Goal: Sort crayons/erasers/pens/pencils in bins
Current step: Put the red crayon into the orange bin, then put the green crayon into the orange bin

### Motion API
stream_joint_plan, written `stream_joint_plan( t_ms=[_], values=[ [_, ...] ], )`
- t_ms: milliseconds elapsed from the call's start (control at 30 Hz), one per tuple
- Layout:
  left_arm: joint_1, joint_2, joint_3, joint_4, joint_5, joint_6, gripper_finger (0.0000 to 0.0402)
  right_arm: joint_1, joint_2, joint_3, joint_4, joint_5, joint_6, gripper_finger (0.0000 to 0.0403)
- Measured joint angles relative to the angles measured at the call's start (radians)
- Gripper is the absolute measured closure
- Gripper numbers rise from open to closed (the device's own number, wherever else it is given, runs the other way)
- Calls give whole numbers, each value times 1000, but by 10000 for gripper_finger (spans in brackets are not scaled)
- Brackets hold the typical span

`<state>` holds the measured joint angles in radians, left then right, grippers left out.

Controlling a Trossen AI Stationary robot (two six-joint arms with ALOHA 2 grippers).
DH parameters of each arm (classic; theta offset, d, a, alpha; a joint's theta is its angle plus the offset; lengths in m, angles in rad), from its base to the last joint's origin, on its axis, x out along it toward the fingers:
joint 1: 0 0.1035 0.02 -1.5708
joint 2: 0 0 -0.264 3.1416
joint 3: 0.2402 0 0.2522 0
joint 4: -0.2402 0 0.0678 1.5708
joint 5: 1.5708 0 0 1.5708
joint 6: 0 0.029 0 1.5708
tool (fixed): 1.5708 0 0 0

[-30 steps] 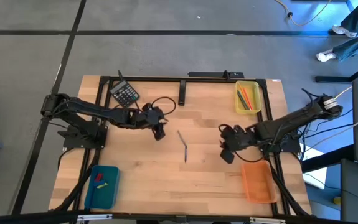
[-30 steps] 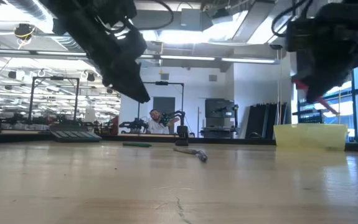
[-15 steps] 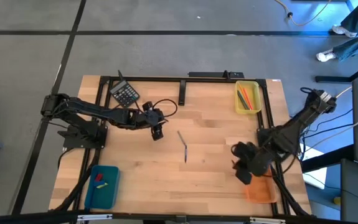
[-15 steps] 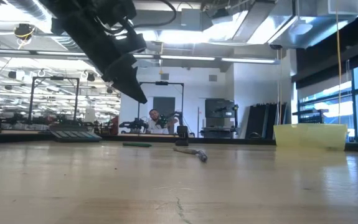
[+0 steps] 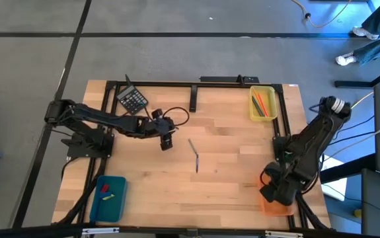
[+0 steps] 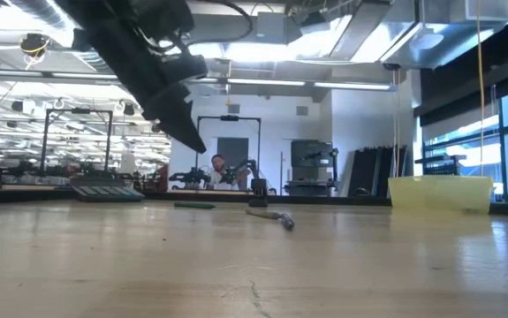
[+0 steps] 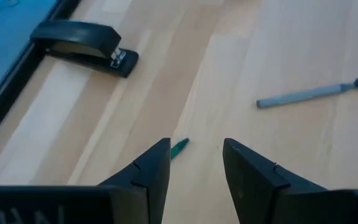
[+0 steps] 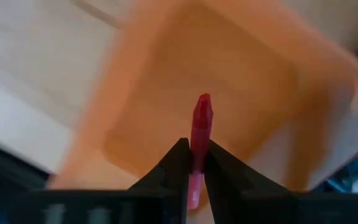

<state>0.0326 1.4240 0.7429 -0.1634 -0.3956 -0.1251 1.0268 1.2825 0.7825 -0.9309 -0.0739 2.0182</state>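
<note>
My right gripper (image 5: 273, 194) (image 8: 194, 151) is shut on a red stick (image 8: 199, 127) above the orange bin (image 5: 277, 209) (image 8: 228, 81) at the near right; my arm hides much of the bin in the high view. My left gripper (image 5: 166, 141) (image 7: 196, 152) is open and empty above the table, left of centre, over a small green stick (image 7: 179, 148) lying flat. It also shows in the low view (image 6: 183, 132). A grey pen (image 5: 192, 146) and a blue pen (image 5: 197, 164) lie mid-table. The yellow bin (image 5: 263, 104) holds orange and green crayons; the teal bin (image 5: 108, 197) holds erasers. My right gripper pinches the red stick between its two fingers, partway along its length (image 8: 197, 155). The stick lies along the fingers, its tip (image 8: 202, 101) sticking out past the fingertips. It is clear of the orange bin below it.
A black calculator (image 5: 133, 100) lies at the far left. A black stapler (image 5: 193, 99) (image 7: 82, 45) lies near the far edge. Bare wood lies between the pens and the near edge. A black frame runs round the table.
My right gripper has swung from the table's right middle toward the near right corner, carrying the red stick, and now stands over the orange bin; it has left the low view. The pens and bins have stayed put.
</note>
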Motion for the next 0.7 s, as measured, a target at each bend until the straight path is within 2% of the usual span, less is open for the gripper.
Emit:
stream_joint_plan(
  t_ms=[100,300,567,700],
  values=[
    [31,33,0,-17,36,4,262,0,42,-21,32,-55,23,354],
    [130,102,0,-10,196,5,262,0,107,-22,57,-39,-7,340],
    [173,116,0,-5,207,32,262,0,154,-22,59,-24,-11,292],
    [175,115,0,-6,207,55,262,0,156,-22,57,-22,-10,281]
  ],
)
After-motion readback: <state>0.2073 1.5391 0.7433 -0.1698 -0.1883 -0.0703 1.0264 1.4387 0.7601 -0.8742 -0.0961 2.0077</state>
